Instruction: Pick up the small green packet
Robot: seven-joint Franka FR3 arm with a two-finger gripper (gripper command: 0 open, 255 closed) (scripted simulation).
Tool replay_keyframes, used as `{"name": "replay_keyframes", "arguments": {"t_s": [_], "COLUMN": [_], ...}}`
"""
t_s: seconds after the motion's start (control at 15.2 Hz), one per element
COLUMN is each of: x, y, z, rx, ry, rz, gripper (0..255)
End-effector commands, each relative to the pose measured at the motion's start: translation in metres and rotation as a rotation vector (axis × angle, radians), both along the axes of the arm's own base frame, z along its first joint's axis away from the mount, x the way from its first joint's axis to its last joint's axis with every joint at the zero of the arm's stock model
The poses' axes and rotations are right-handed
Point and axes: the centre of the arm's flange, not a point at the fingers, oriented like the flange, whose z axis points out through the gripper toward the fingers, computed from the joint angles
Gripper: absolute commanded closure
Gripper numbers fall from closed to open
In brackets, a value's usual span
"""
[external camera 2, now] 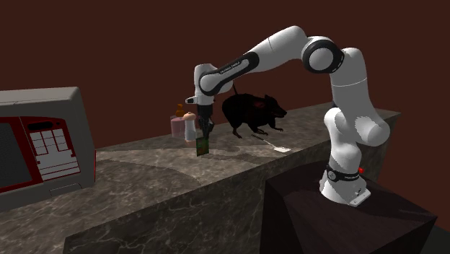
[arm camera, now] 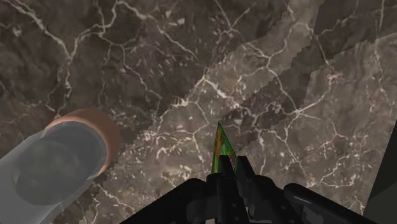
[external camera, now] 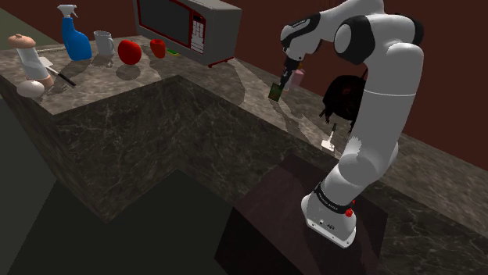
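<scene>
The small green packet [external camera: 275, 92] hangs above the dark marble counter [external camera: 195, 125], clasped at its top by my black gripper [external camera: 285, 78]. From across the counter, the packet [external camera 2: 203, 146] dangles just over the stone under the gripper [external camera 2: 205, 133]. Seen along the hand, the packet [arm camera: 222, 153] shows edge-on as a thin green sliver pinched between the two fingers [arm camera: 224, 180], which are shut on it. Its lower edge looks clear of the counter.
A pale bottle with a brown cap [arm camera: 57, 159] stands close beside the packet. A black animal figure [external camera 2: 252, 113] and a small white spatula [external camera 2: 281, 148] sit behind. A microwave [external camera: 188, 27], red fruit [external camera: 129, 51], a blue spray bottle [external camera: 76, 35] lie far along the counter.
</scene>
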Motion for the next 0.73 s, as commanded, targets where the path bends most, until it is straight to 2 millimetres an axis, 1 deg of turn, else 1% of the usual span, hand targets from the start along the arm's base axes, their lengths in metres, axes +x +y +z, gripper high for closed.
{"name": "replay_keyframes", "arguments": {"t_s": [0.0,0.13,0.66], "x": [0.000,0.000,0.000], "y": [0.000,0.000,0.000], "z": [0.000,-0.001,0.042], "rx": [0.000,0.000,0.000], "ry": [0.000,0.000,0.000], "rz": [0.000,0.000,0.000], "gripper": [255,255,255]}}
